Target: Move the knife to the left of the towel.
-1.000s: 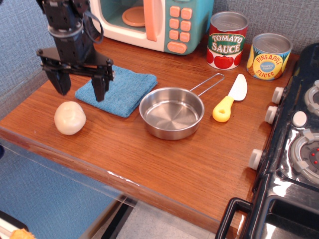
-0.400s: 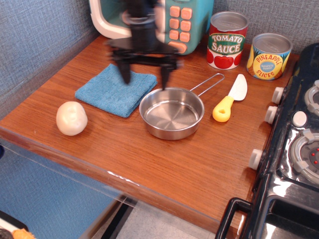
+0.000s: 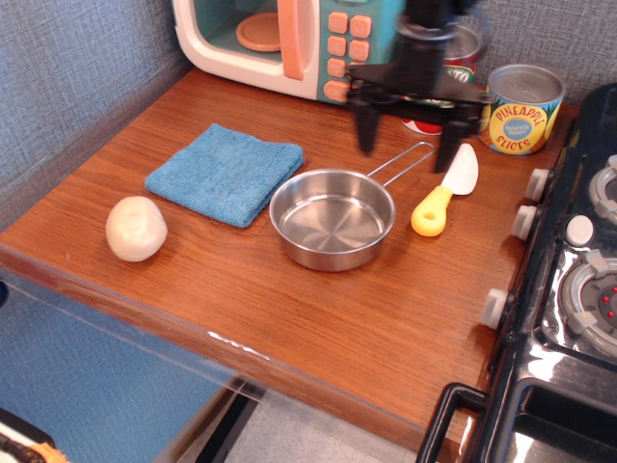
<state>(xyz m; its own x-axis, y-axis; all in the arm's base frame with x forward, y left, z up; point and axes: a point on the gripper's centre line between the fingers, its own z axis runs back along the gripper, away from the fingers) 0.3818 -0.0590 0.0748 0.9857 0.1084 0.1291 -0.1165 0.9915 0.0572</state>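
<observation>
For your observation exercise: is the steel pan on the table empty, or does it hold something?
Empty. The steel pan sits upright with its bare shiny bottom fully visible; the knife lies outside it.

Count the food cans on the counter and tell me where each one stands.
2. The pineapple slices can stands at the back right, near the stove. The tomato sauce can is just left of it, mostly hidden behind the gripper. No others show.
</observation>
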